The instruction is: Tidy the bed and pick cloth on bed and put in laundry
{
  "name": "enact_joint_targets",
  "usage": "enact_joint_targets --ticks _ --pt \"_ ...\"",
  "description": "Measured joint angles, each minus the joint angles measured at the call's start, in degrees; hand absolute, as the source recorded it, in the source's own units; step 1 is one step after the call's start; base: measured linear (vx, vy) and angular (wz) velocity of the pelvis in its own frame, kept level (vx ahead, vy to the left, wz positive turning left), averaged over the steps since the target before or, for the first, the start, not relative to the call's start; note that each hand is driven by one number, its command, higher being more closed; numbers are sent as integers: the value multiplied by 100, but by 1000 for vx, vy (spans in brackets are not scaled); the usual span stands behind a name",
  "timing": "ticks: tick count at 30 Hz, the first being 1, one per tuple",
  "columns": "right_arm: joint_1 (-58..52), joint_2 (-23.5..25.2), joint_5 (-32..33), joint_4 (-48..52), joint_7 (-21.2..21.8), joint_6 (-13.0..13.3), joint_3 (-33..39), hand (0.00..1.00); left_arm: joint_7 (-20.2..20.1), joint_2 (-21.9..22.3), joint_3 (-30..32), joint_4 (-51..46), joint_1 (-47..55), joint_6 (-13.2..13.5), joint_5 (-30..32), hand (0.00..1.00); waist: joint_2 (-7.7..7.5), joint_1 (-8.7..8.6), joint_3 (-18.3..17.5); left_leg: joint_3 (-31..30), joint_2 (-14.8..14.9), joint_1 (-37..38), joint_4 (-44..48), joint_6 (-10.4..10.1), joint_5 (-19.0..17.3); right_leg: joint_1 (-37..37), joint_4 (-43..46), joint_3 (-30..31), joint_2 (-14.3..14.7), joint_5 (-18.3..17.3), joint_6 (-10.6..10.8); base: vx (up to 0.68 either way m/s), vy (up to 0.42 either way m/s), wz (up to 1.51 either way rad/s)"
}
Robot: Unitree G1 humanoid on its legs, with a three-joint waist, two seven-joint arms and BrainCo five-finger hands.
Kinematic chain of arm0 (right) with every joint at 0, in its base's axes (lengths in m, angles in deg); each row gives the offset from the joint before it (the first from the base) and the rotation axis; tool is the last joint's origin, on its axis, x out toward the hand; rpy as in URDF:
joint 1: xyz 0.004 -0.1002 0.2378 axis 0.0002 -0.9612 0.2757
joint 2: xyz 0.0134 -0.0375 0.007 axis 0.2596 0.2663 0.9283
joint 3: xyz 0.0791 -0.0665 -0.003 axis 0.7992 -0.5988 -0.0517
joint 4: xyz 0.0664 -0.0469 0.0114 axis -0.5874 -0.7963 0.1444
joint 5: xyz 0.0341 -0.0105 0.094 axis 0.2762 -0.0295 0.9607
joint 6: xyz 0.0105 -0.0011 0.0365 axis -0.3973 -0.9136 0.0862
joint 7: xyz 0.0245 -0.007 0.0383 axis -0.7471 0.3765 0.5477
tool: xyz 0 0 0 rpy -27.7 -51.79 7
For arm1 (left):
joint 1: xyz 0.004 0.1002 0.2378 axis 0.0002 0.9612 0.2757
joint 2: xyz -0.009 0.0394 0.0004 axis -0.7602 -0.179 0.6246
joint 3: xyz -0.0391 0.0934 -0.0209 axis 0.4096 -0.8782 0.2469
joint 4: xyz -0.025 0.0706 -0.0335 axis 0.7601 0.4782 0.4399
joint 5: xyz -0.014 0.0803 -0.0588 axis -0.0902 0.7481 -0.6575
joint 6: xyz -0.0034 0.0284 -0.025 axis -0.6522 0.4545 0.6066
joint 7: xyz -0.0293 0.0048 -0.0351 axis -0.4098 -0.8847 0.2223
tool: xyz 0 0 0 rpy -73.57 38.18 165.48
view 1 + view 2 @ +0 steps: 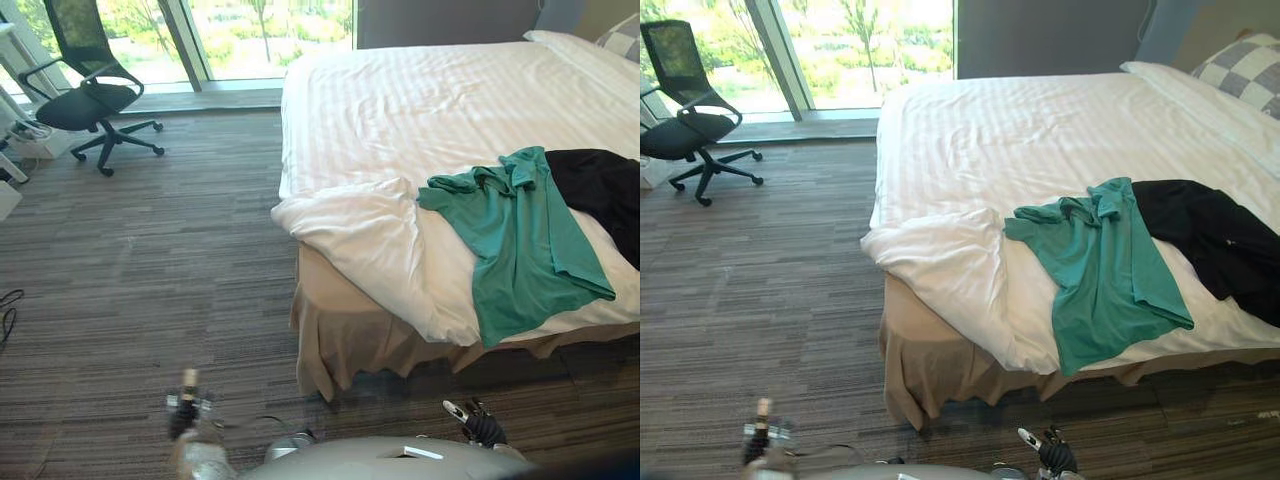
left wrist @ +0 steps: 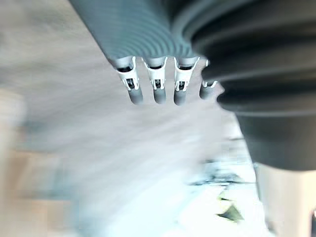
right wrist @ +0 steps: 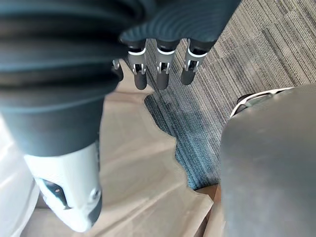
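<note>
I read both hands empty: left hand (image 2: pixel 159 91) and right hand (image 3: pixel 163 74) have fingers straight and apart. The green cloth (image 1: pixel 520 240) lies on the bed (image 1: pixel 420 110), ahead of the right hand, well apart (a black cloth (image 1: pixel 605 190) touches it).

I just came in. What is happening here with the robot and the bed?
The robot stands on the carpet near a corner of the bed, and nothing has been picked up yet. Its left hand and right hand hang low, open and empty. A green shirt and a black garment lie side by side on the white cover, whose corner is rumpled.
</note>
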Motion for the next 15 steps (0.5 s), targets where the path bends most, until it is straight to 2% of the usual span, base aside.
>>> enact_joint_targets --ticks 6,9,11,12,15 --pt "-328 3 174 60 -35 153 -7 0 67 -848 897 -875 -478 465 -85 0 99 -21 -199 285 -14 -155 1 13 -17 -179 -77 168 -21 21 14 12 42 -6" --pt "-488 44 252 98 -65 240 -51 0 63 -1255 964 -1194 -703 607 367 0 68 -20 -320 402 -27 -70 5 -2 -117 -164 -74 322 -25 59 26 121 41 -21" --pt "-513 53 255 101 -65 329 -54 0 -40 -1574 810 -1582 -960 728 1080 0 74 -25 -347 491 -20 7 73 -43 -165 -146 19 481 -18 85 18 164 27 -27" --pt "-514 58 257 105 -66 334 -51 0 -136 -1646 705 -1696 -1036 764 1210 0 70 -29 -346 492 -11 -8 162 -29 -177 -145 51 498 -28 78 23 189 17 -17" --pt "-527 59 315 118 -60 367 46 0 -356 -1853 -101 -2249 -1520 809 2059 0 78 -54 -337 495 43 -113 756 -11 -481 -144 236 648 -36 32 39 152 18 -7"
